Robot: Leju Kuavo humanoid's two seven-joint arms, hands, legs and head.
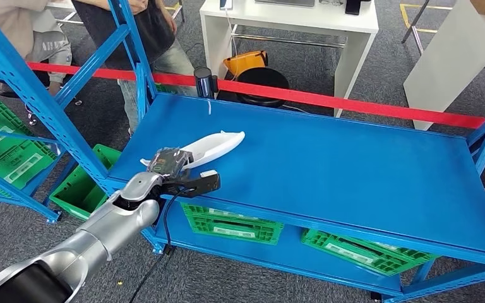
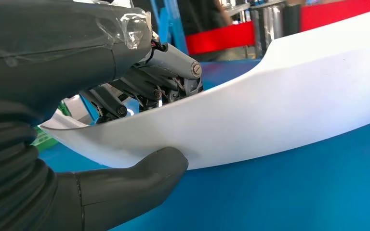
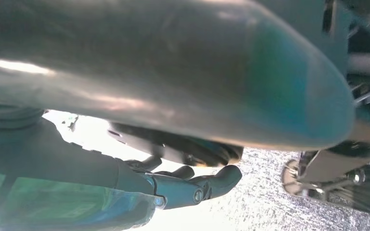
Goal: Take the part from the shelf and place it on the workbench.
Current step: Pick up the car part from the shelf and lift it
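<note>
Left hand (image 1: 175, 169) grasped the white part (image 1: 213, 146) at its near end, thumb (image 2: 144, 168) under the lower edge and fingers (image 2: 139, 94) curled over the upper edge, so that the long, curved piece was pinched across its thin wall. The part lay on the blue bench (image 1: 353, 170) near the front left corner, its tip angled toward the middle; whether it rested fully on the surface or was partly lifted could not be told. Holding at one end probably left the far end free to settle first. Right hand (image 3: 188, 185) hung over the floor, fingers held open around nothing. Green bins (image 1: 230, 222) sat on the level below.
</note>
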